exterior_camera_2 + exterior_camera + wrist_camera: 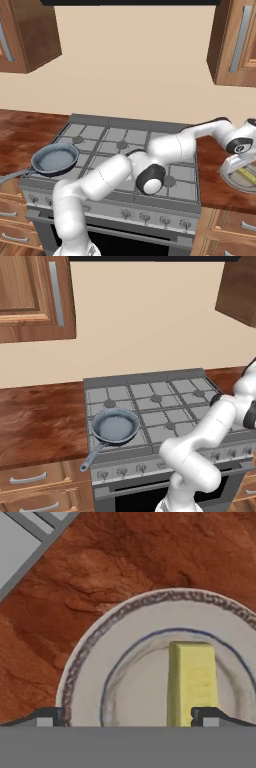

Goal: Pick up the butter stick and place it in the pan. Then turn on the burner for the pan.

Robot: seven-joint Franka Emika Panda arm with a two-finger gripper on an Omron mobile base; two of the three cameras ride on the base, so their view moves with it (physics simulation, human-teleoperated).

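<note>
While the pan (116,426) sits on the stove's (165,406) front-left burner in the left base view, its handle points toward the front edge. From the right base view, the arm reaches right over a plate (240,175) on the wooden countertop (220,190). Seen by the hand view, the claw (127,716) is spread above the plate, where the butter stick (192,682) lies.

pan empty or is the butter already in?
Empty. The pan shows a bare grey-blue bowl; the butter stick lies on the plate beneath the open gripper.
</note>
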